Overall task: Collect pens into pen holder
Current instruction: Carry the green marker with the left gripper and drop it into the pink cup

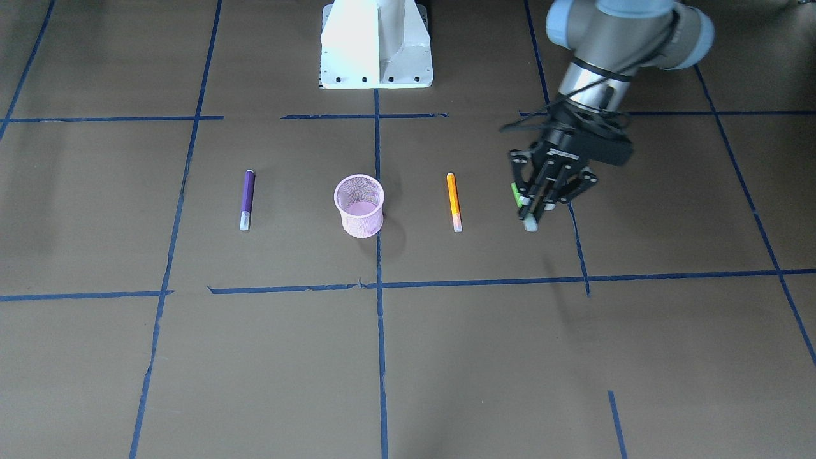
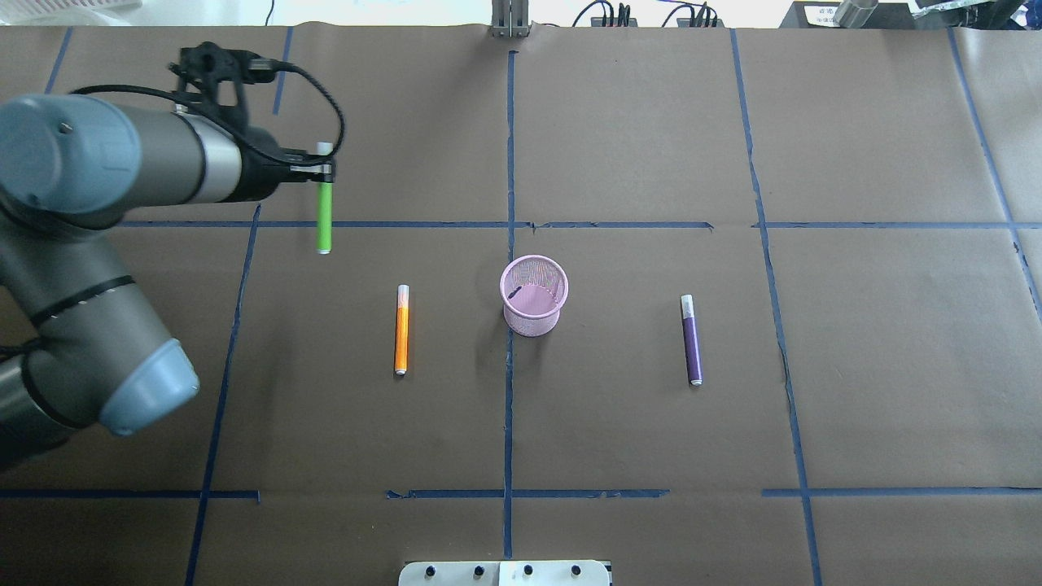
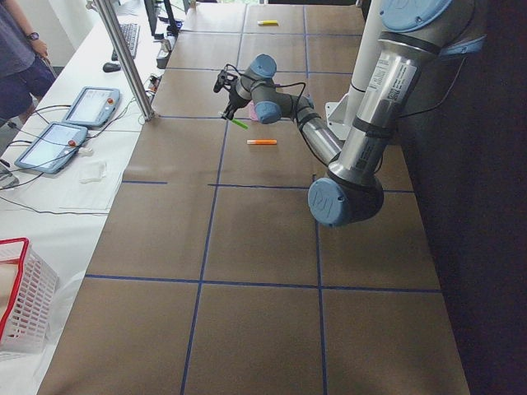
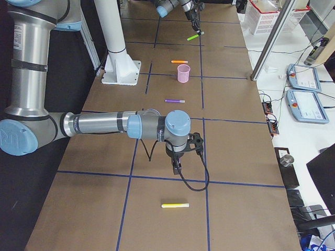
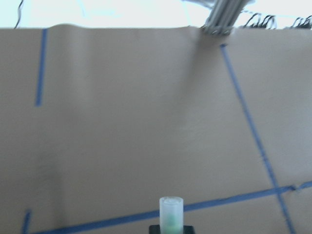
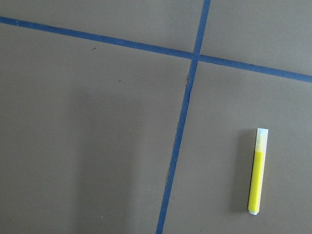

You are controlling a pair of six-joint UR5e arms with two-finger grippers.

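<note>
L fingers [image 1: 547, 188] clenched on green pen [image 2: 324, 220], lifted off desk [image 2: 855, 407], well apart from pink mesh pen holder [image 2: 533, 321]; orange pen [image 2: 401, 330] lies between. Step: carrying pen 1. Next: swing over holder rim, tip upright, release. R fingers [image 4: 177, 168]: empty, can't tell if open or closed. R wrist, left and right views show yellow pen [image 6: 257, 173], not seen overhead.
</note>
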